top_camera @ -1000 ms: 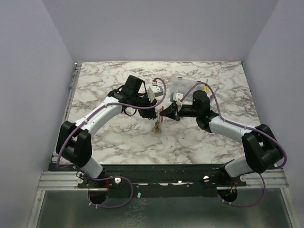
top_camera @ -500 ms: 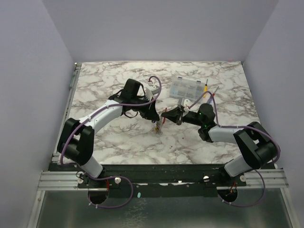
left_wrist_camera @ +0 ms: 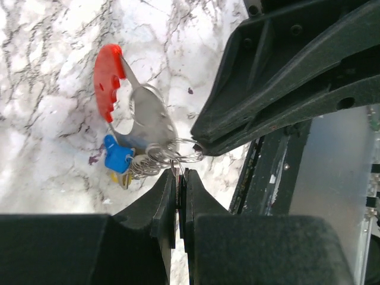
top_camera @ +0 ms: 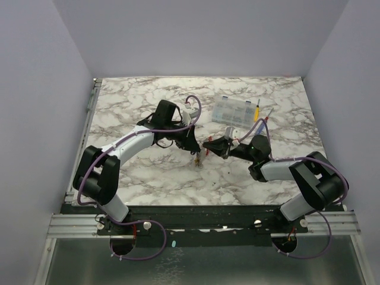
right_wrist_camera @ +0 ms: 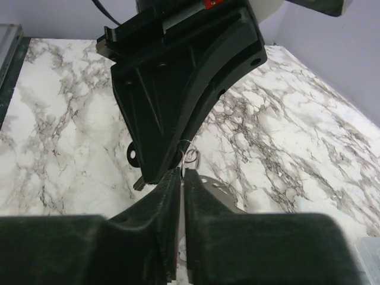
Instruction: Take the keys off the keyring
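The keys (top_camera: 198, 158) hang in a small bunch between my two grippers, just above the marble table. In the left wrist view the bunch shows a blue plastic head (left_wrist_camera: 117, 159), a red tab (left_wrist_camera: 108, 80), a silvery flat plate (left_wrist_camera: 149, 120) and several wire rings (left_wrist_camera: 173, 154). My left gripper (left_wrist_camera: 179, 174) is shut on a ring's wire from below. My right gripper (left_wrist_camera: 198, 148) is letting go of the ring on the right. In the right wrist view my right gripper (right_wrist_camera: 181, 172) meets the left gripper (right_wrist_camera: 178, 89) tip to tip, with a ring (right_wrist_camera: 191, 155) between them.
A clear plastic compartment box (top_camera: 234, 110) lies behind the right gripper. A yellow-handled screwdriver (top_camera: 257, 109) and another screwdriver (top_camera: 265, 123) lie beside it. The metal rail of the table's near edge (top_camera: 202, 222) runs below both arm bases.
My right arm has dropped lower and swung back, uncovering the plastic box. My left wrist has turned a little. The keys stay held in my left gripper in about the same place.
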`<state>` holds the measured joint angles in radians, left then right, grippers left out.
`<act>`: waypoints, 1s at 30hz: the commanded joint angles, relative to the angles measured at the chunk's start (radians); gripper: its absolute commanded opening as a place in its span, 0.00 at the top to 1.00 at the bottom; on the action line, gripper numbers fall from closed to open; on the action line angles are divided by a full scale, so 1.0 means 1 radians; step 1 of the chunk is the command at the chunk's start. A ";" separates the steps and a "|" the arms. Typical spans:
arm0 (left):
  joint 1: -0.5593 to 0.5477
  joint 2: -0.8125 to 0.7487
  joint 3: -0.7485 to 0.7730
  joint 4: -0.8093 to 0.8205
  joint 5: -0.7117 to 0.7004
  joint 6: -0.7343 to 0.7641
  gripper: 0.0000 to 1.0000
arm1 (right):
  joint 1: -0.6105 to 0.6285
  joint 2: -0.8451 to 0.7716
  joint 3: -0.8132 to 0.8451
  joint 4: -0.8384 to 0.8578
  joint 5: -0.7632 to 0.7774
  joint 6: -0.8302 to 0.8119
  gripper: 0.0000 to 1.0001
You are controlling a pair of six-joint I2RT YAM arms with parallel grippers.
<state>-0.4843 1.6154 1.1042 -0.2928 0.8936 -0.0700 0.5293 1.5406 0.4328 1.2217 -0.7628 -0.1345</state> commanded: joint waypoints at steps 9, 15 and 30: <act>0.009 -0.075 0.097 -0.162 -0.114 0.226 1.00 | -0.019 -0.057 0.094 -0.261 -0.087 -0.070 0.52; 0.006 -0.065 0.141 -0.226 -0.126 0.283 1.00 | -0.018 -0.074 0.209 -0.530 -0.117 -0.113 0.51; -0.009 -0.052 0.168 -0.263 -0.133 0.313 1.00 | -0.011 -0.063 0.384 -0.860 -0.096 -0.260 0.53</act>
<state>-0.4866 1.5742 1.2465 -0.5503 0.7616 0.2230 0.5152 1.4860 0.7738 0.4473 -0.8543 -0.3447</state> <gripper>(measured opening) 0.105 0.474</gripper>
